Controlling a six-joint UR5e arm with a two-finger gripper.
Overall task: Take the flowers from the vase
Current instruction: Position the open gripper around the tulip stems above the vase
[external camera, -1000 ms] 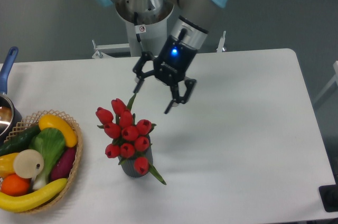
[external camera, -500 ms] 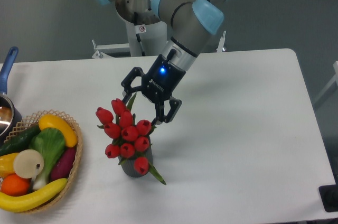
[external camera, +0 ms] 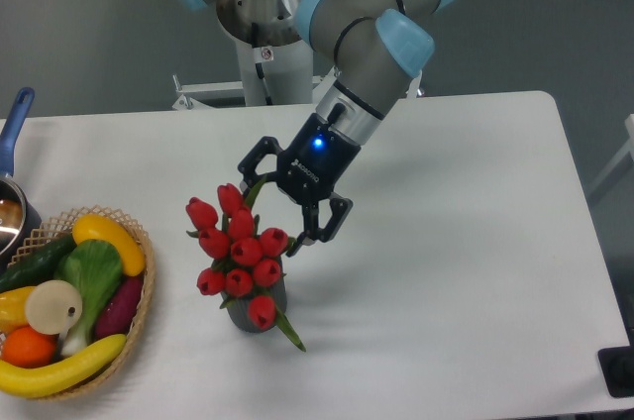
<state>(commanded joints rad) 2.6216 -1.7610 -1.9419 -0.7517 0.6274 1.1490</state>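
The flowers [external camera: 238, 254], a bunch of red tulip buds with green leaves, stand in the vase [external camera: 260, 309], a short dark grey cylinder near the table's front middle. Only the lower part of the vase shows beneath the buds. My gripper [external camera: 273, 212] is open and tilted down to the left, right at the upper right of the bunch. One fingertip sits by the top bud and a leaf, the other by the right-hand bud. Nothing is clamped between the fingers.
A woven wicker basket [external camera: 139, 309] with fruit and vegetables stands at the front left. A pot with a blue handle [external camera: 14, 121] is at the left edge. The white table [external camera: 466, 242] stretches to the right of the vase.
The gripper has come down and leftward from above the table to the top right of the bunch. The tulips have shifted slightly. The fingers stay open.
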